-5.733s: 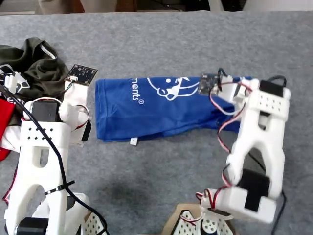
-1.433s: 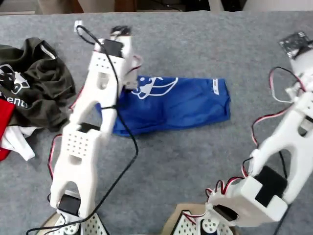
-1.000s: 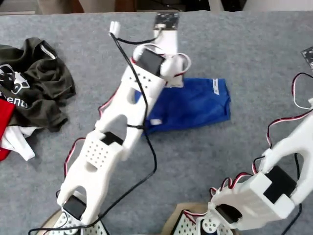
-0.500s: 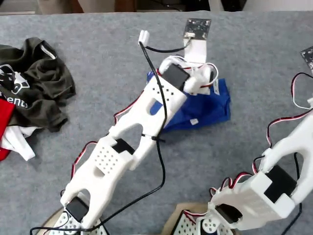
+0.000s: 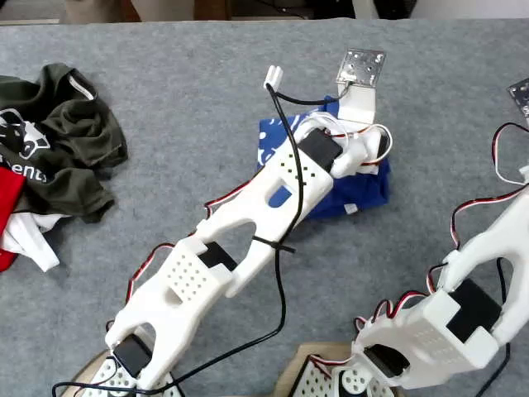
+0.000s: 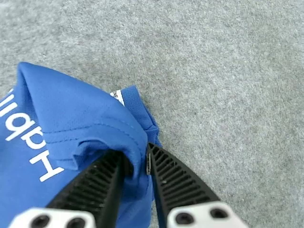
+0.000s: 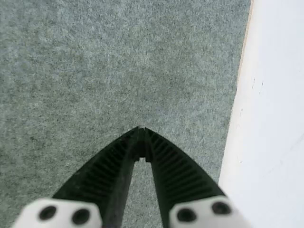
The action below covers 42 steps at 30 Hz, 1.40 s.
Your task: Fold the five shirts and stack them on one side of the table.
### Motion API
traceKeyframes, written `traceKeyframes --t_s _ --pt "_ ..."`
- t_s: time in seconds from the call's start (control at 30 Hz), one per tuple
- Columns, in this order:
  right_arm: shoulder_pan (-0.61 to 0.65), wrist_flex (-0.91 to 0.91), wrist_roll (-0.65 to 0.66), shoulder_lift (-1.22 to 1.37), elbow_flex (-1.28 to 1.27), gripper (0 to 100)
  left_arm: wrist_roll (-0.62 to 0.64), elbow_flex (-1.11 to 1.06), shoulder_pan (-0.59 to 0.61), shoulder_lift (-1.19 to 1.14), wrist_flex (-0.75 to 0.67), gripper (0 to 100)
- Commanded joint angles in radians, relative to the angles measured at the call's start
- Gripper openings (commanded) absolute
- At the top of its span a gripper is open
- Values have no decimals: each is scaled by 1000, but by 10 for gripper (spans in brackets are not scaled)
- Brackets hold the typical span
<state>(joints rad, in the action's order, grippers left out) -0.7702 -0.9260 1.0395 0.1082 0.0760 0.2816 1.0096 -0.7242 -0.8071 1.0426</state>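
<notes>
Olive-dark cloth lies bunched at the left edge of the grey felt table (image 5: 165, 50). It is a dark shirt (image 5: 62, 136) heaped against a red shirt (image 5: 7, 211) and a white shirt (image 5: 29, 240), all unfolded. By my reading they lie there as a waiting pile, well apart from the working area.

The left arm (image 5: 248, 223) stretches on a diagonal from its base at the near edge towards the far right. It ends over the blue shirt (image 5: 368, 186), which lies right of centre with white print facing up. In the wrist view the left gripper (image 6: 137, 159) has its fingers drawn narrow, pinching a doubled layer of the blue shirt (image 6: 61, 118) at its hem. The lifted cloth arches over the part that lies flat. The hold looks meant to carry one end across the other and so shorten the shirt into a packet. That fold seems to be under way, not finished.

At the right edge stands the right arm (image 5: 471, 273). The right gripper (image 7: 141, 135) has its fingers pressed together on nothing, above bare felt near a white border (image 7: 270, 118). I judge it is parked there to leave the left arm room.
</notes>
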Motion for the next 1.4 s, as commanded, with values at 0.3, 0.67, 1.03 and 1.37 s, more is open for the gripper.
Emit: traceKeyframes --t_s 0.3,0.67,1.03,1.37 --pt "73 -95 6 -12 65 8 118 40 66 27 52 209" --pt "446 -336 -265 -2 165 6 21 244 400 18 410 18" --pt "730 -135 -270 229 176 6 -147 215 430 -71 574 20" --pt "570 -40 -319 647 470 7 -140 262 397 -237 459 20"
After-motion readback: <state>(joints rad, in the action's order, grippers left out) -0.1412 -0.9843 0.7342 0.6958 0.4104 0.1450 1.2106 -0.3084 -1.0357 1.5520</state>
